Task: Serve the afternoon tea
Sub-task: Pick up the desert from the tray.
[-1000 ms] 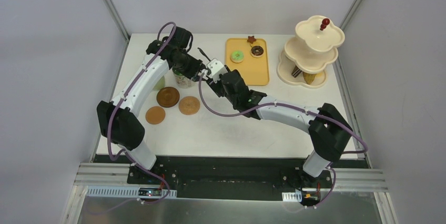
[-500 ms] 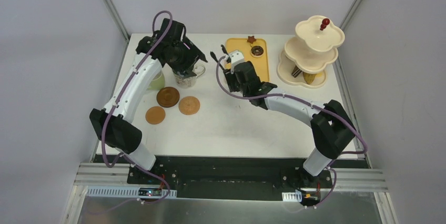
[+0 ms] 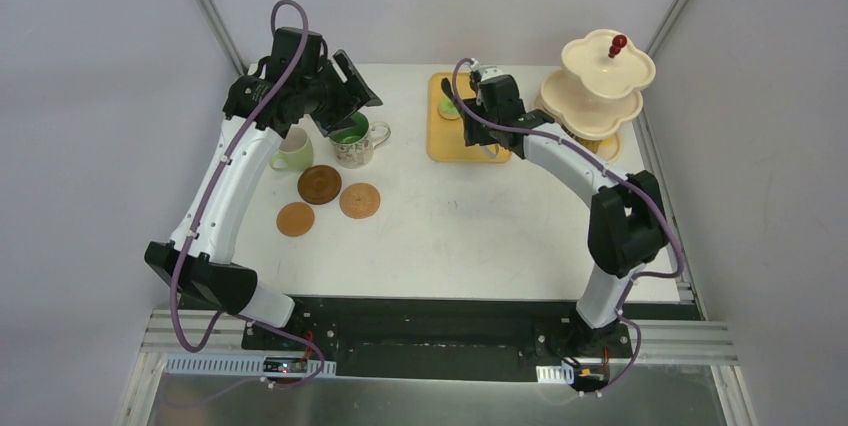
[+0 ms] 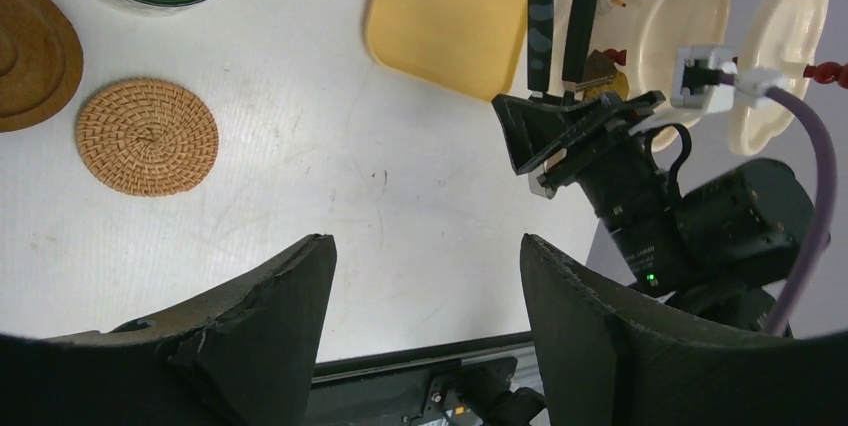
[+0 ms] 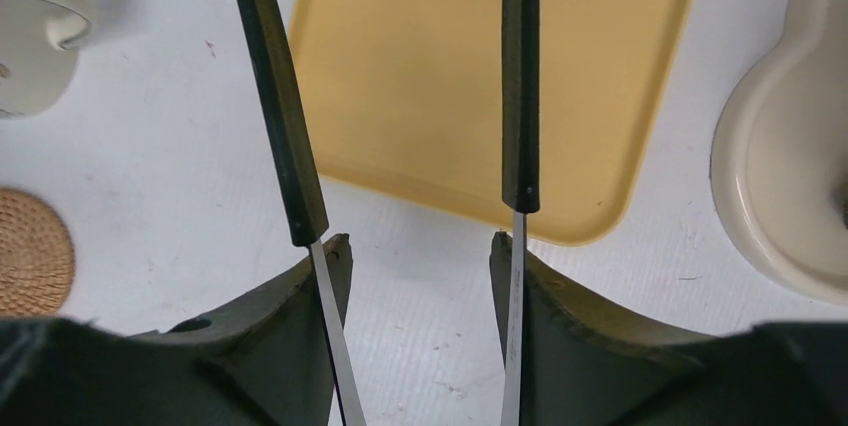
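Top external view puts the service at an early stage. All three round coasters (image 3: pixel 319 184), (image 3: pixel 359 200), (image 3: pixel 295 218) lie bare in a cluster on the left of the table (image 3: pixel 450 236), and no mug stands on any of them. The green-lined mug (image 3: pixel 352 138) sits upright on the table just beyond the cluster, with the light green mug (image 3: pixel 292 152) near it on the left. A pink mug cannot be found; the left arm may hide it.

The left claw (image 4: pixel 425 246) hovers above the green-lined mug, fingers spread, nothing between them. The right claw (image 5: pixel 412 246) pinches the black tongs (image 5: pixel 277 116), whose two arms reach out over the yellow tray (image 3: pixel 445 141). Their tips are out of the wrist view, so I cannot tell whether they grip anything. A green pastry (image 3: pixel 449 108) lies at the tray's far end, close to the tongs.

On the three-tier stand (image 3: pixel 600 71) at the far right, the top tier looks bare. Something small and yellow-brown seems to rest on the lowest tier, though the right arm covers much of it. By my judgement, setting mugs on coasters and carrying pastries to the stand are mostly left to do.

The patterned mug is pale outside, glossy green inside, with a dark rim. One coaster is woven, another dark wood with rings. The stand is cream, scallop-edged, topped by a red knob (image 3: pixel 618 44).
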`<state>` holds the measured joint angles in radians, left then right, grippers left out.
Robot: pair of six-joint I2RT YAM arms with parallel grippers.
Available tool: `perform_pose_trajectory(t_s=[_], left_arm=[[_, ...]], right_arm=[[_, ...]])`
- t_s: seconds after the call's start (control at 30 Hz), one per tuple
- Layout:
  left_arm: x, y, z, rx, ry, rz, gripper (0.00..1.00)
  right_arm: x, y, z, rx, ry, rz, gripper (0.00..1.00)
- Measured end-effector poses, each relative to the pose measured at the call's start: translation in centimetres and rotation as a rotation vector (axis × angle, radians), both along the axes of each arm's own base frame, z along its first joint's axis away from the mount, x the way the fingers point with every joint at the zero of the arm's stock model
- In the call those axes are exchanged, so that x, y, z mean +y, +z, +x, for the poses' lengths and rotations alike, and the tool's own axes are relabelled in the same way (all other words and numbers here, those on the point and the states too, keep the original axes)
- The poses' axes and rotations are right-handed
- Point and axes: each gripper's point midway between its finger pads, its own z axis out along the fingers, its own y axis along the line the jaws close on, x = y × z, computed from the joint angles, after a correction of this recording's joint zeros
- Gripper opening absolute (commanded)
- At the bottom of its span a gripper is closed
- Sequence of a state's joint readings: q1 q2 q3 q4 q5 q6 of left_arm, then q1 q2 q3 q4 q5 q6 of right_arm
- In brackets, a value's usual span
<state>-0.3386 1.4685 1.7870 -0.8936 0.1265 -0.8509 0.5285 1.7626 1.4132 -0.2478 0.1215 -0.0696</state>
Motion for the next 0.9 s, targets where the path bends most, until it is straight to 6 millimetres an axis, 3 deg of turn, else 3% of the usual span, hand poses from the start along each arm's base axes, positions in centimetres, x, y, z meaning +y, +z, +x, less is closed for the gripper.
perform_pose_trajectory(t_s=[0.33,0.9], left_arm=[[-0.7,-0.7,0.0,0.02,-0.061,-0.001,0.7],[0.0,-0.8,0.3,0.029,-0.066,-0.018,0.7]], right_arm=[[-1.4,-5.6,0.7,0.161,0.043,-0.109,0.58],[-1.4,-8.3,3.1,0.173,0.075,-0.202,0.59]])
